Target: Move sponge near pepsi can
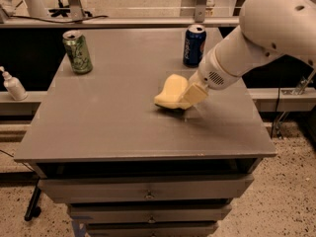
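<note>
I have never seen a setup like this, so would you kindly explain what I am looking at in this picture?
The big white shape on the right is a robot arm. At its tip is the gripper, a clamp with two pale yellow fingers.

There is only one camera. It looks down on a grey table from the front, with drawers below. Where the camera is mounted is not known.

A green can stands at the back left of the table, and a blue pepsi can at the back right.

The gripper is over the middle right of the table. It looks shut on a dark sponge, mostly hidden behind the fingers. The sponge sits in front of the pepsi can, apart from it.

A white bottle stands off the table to the left.
</note>
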`<state>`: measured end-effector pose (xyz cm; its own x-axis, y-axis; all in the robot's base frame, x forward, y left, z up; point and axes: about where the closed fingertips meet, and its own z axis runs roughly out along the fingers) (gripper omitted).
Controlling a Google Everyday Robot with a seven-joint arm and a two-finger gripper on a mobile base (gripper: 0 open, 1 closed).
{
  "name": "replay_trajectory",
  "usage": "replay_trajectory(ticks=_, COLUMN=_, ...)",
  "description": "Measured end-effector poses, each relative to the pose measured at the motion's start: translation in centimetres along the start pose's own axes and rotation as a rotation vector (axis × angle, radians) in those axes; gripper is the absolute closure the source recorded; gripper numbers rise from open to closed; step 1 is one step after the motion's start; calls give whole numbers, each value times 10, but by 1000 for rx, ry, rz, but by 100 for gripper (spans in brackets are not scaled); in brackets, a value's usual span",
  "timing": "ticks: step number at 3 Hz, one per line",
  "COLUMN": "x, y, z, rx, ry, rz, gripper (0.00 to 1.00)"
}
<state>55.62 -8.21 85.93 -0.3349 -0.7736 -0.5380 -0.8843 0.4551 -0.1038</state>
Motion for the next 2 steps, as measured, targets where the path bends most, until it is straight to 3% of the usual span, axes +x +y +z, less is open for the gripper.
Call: replay_trajectory(ticks=2, x=-1, y=-74, z=-83, rx=186, ry=64, rz=-78, gripper=100)
